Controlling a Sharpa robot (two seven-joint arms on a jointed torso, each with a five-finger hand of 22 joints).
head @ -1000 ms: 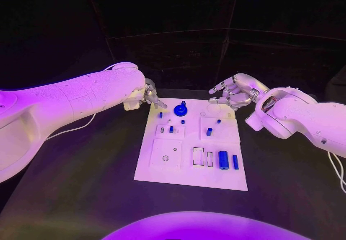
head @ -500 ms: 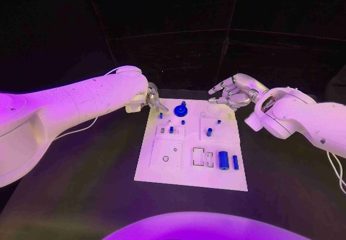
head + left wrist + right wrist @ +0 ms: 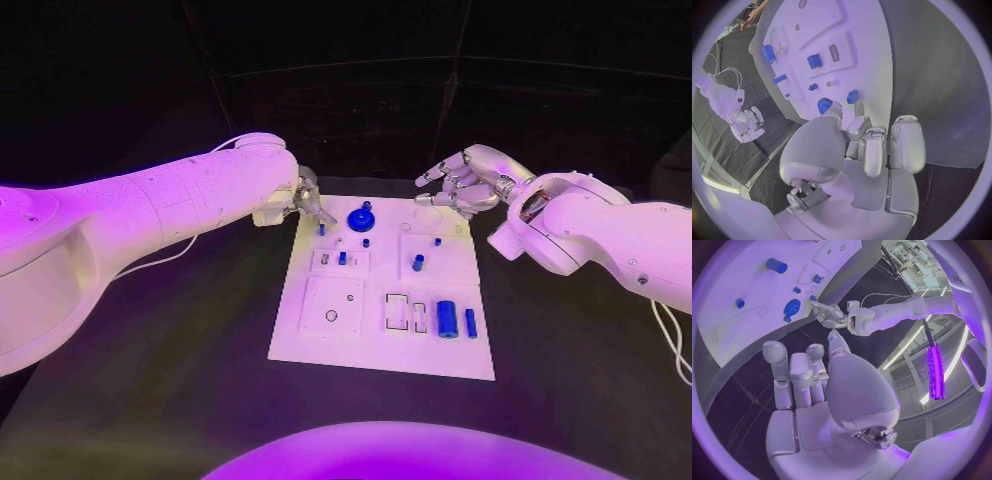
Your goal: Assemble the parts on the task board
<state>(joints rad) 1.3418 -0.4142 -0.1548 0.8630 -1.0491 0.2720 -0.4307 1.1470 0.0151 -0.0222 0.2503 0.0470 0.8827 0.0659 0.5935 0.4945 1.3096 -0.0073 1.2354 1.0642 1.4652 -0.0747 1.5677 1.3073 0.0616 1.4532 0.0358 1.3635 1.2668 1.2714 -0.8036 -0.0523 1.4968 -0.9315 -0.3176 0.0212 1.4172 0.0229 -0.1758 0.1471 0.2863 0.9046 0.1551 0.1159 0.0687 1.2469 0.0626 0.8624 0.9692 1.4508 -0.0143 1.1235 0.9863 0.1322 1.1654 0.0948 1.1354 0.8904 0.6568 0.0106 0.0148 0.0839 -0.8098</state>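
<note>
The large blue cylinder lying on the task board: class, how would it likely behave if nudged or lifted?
The large blue cylinder lies on its side on the task board, so a sideways nudge would probably roll it. Its smooth, rounded surface may slip in a hand. It looks rigid.

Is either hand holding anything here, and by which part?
Nothing is held: the left hand and right hand hover at the task board's far end.

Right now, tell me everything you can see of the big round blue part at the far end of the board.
The round blue part is a dark blue disc, plastic by its look, with a small knob sticking out at its far side. It sits at the far middle of the white task board. It lies between the left hand and the right hand; neither touches it.
</note>
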